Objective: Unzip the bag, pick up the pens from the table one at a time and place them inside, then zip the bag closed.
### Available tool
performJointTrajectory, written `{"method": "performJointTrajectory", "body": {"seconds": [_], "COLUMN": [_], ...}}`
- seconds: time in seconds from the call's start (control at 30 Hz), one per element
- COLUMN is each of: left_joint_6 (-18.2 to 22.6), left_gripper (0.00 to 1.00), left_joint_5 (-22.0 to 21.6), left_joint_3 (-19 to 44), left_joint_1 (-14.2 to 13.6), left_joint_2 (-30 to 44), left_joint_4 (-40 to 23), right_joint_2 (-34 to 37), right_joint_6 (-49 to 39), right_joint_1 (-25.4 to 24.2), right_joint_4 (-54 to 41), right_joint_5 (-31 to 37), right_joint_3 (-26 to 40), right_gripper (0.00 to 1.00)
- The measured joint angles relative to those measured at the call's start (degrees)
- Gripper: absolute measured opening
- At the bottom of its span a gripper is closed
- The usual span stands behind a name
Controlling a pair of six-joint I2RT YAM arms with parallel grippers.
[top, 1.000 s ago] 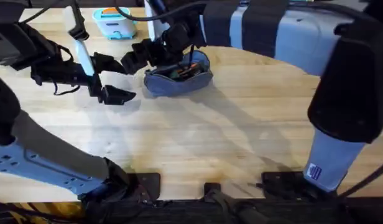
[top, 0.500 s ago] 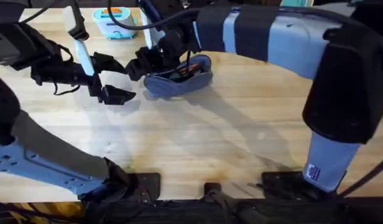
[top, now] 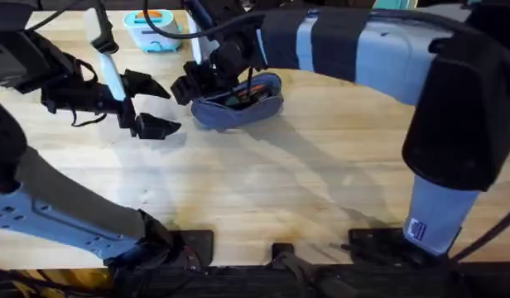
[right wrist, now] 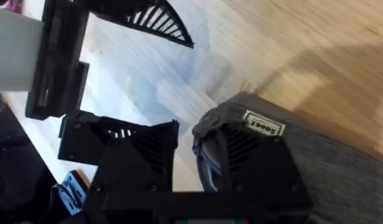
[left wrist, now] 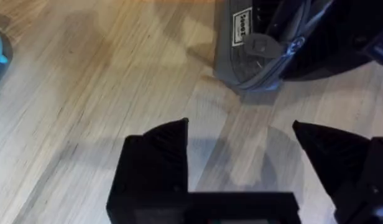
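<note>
The surface (top: 305,174) is a broad wooden top, bare across its near half. At its far middle lies the bag (top: 238,103), grey-blue, its zipper open along the top, with the pens (top: 245,97) showing inside as orange and dark shapes. Beyond it, at the far edge, stands a small blue box (top: 151,29).

The right gripper (top: 191,83) has reached across to the bag's left end. In its wrist view the fingers (right wrist: 253,168) sit at the fabric end by the small label and zipper tab, but I cannot tell whether they pinch anything. The left gripper (top: 147,103) hovers just left of the bag, fingers spread wide and empty.

With the pens apparently in, the closing step looks to be in hand. Next, one gripper should pin the bag's end while the other draws the tab (left wrist: 261,45) along the zipper.
</note>
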Motion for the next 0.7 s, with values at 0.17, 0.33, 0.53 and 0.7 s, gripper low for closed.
{"method": "performJointTrajectory", "body": {"seconds": [0.17, 0.33, 0.53, 0.7], "left_joint_6": [0.0, 0.0, 0.0, 0.0], "left_gripper": [0.993, 0.993, 0.993, 0.993], "left_joint_5": [0.0, 0.0, 0.0, 0.0], "left_joint_3": [0.0, 0.0, 0.0, 0.0], "left_joint_1": [0.0, 0.0, 0.0, 0.0], "left_joint_2": [0.0, 0.0, 0.0, -0.02], "left_joint_4": [0.0, 0.0, 0.02, 0.06], "right_joint_2": [0.0, 0.0, 0.0, 0.0], "right_joint_6": [0.19, 0.21, 0.2, 0.35], "right_joint_1": [-0.01, -0.02, -0.02, -0.04], "right_joint_4": [0.12, 0.13, 0.13, 0.35], "right_joint_5": [0.02, 0.02, 0.04, -0.02], "right_joint_3": [0.0, 0.0, 0.0, 0.0], "right_gripper": [0.279, 0.253, 0.169, 0.055]}}
